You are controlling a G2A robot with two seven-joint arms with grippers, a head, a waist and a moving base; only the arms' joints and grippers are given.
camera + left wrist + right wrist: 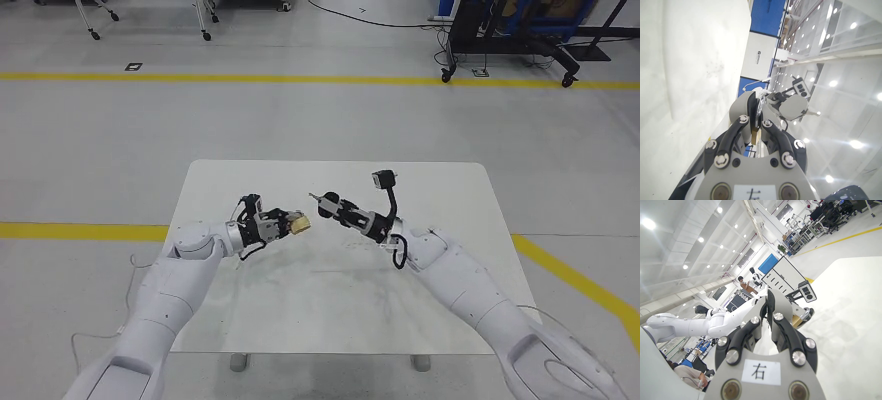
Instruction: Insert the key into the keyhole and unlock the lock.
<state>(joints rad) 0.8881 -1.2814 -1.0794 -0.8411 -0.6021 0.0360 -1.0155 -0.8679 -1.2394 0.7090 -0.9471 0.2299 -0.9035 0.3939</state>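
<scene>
Closest to the left wrist camera, the left gripper is pinching a brass padlock between narrowly set fingers, with the silvery shackle lying up between the pads. Across from it, the right gripper is clamping a small metal key, whose blade is sticking out past the fingertips. From above, both are hanging over the middle of the white table. The key is pointing toward the padlock but is sitting a little farther from the robot than the lock and is not touching it. The step in hand looks to be lining up for insertion. I cannot tell where the keyhole is facing, so the left arm should probably be turning that face squarely toward the blade before anything closes in. The left arm would do best holding the padlock rigid while the right arm alone is travelling, bringing the blade onto the keyhole's axis first and only then easing straight in. Any tilt is likely to be jamming the tip on the brass face. Twisting should be waiting until the blade is fully seated.
</scene>
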